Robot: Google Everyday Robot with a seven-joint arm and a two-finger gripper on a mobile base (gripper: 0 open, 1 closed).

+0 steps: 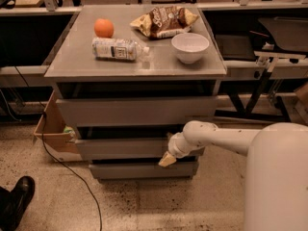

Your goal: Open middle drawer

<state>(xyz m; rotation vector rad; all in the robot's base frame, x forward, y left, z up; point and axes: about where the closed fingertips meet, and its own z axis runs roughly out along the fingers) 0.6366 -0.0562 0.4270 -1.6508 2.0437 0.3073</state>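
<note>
The middle drawer [122, 148] is a flat grey handle-less front, second of three in the grey cabinet, with a dark gap above it. The wider top drawer front [134, 111] is above it and the narrower bottom drawer front [139, 170] is below. My white arm reaches in from the right. The gripper [168, 160] is at the right end of the middle drawer front, its tan tip pointing down-left over the drawer's lower edge.
On the cabinet top [77, 61] lie an orange [103, 28], a plastic bottle [118, 48] on its side, a chip bag [163, 20] and a white bowl [190, 46]. A cardboard box [52, 129] and a cable [62, 162] are left of the cabinet. A black shoe [14, 201] is at lower left.
</note>
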